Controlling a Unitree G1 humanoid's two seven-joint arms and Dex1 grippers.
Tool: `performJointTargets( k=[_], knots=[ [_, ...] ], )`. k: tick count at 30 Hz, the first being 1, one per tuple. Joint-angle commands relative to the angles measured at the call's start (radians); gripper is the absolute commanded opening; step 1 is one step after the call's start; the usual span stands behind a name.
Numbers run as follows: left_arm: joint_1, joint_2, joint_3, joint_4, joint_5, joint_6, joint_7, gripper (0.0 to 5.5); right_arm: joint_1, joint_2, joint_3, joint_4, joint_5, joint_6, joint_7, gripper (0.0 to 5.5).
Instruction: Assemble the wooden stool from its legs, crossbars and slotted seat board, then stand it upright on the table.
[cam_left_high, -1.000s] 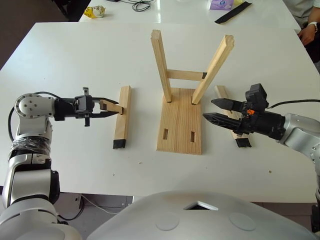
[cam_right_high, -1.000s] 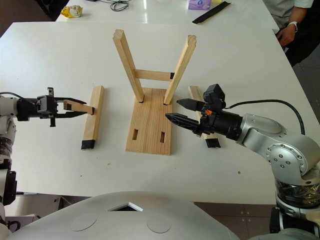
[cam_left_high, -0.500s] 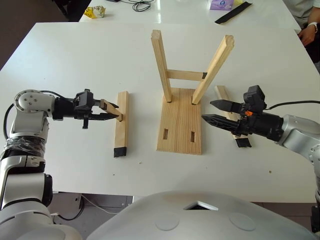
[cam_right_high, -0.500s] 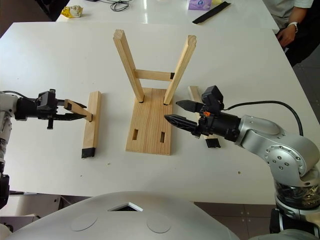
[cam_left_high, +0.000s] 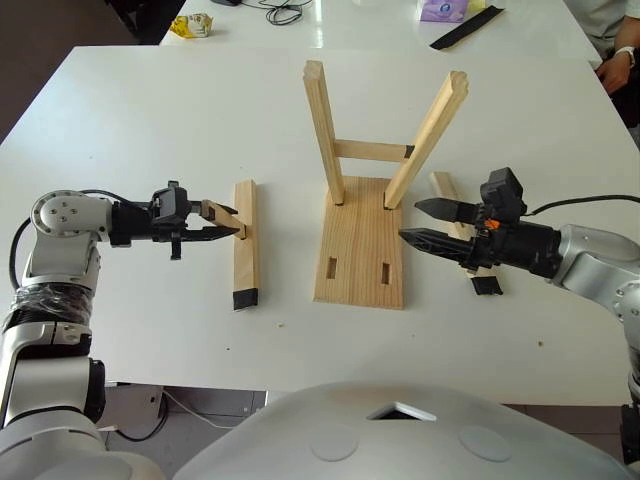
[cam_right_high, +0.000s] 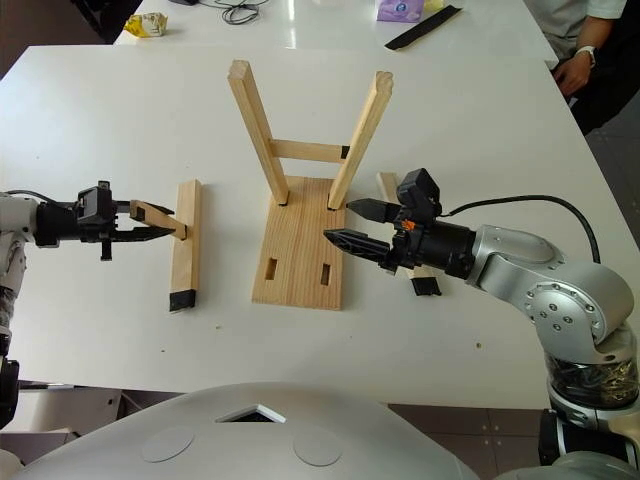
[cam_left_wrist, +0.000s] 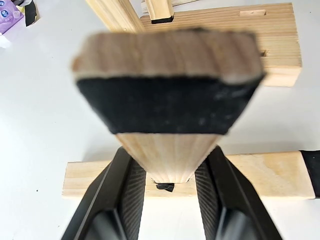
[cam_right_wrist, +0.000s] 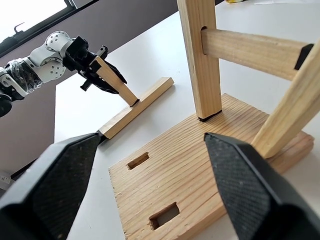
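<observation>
Left eye view.

- **Item:** slotted seat board (cam_left_high: 358, 250), flat at the middle of the table (cam_left_high: 150, 120).
- **Fitted:** two upright legs (cam_left_high: 323, 130) in its far slots, joined by a fitted crossbar (cam_left_high: 368, 151). The two near slots (cam_left_high: 331, 267) are unfilled.
- **Left of board:** loose leg (cam_left_high: 245, 240) lying flat, with the second crossbar (cam_left_high: 222, 213) meeting its side.
- **Right of board:** spare leg (cam_left_high: 441, 186) lying flat.
- **Step, judged:** building the second leg pair. Next, the crossbar's free end must be mated with the spare leg.
- **Left gripper (cam_left_high: 225, 225):** jaws clamped narrowly on the second crossbar.
- **Right gripper (cam_left_high: 410, 221):** jaws spread wide, holding nothing, at the board's right edge above the spare leg.
</observation>
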Motion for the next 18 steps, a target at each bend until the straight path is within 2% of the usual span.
performJointTargets(
  k=[1, 9, 11, 12, 18],
  knots=[
    [0.037, -0.01, -0.038, -0.019, 0.023, 0.082, -0.021, 1.31, -0.011, -0.01, 0.007, -0.006, -0.019, 0.004, 0.002, 3.86],
    [0.056, -0.009, -0.049, -0.038, 0.046, 0.089, -0.004, 1.31, -0.014, -0.011, 0.014, -0.008, -0.038, 0.002, 0.013, 3.86],
    [0.04, -0.029, -0.053, -0.01, 0.086, 0.071, 0.061, 1.31, -0.014, -0.01, 0.015, -0.009, -0.041, 0.001, 0.015, 3.86],
    [0.032, -0.041, -0.051, 0.002, 0.094, 0.056, 0.086, 1.67, -0.014, -0.01, 0.016, -0.008, -0.044, 0.001, 0.017, 3.86],
    [0.088, -0.126, 0.003, 0.031, 0.073, 0.013, 0.19, 2.53, -0.007, -0.002, 0.024, -0.009, -0.053, 0.0, 0.023, 3.86]
  ],
)
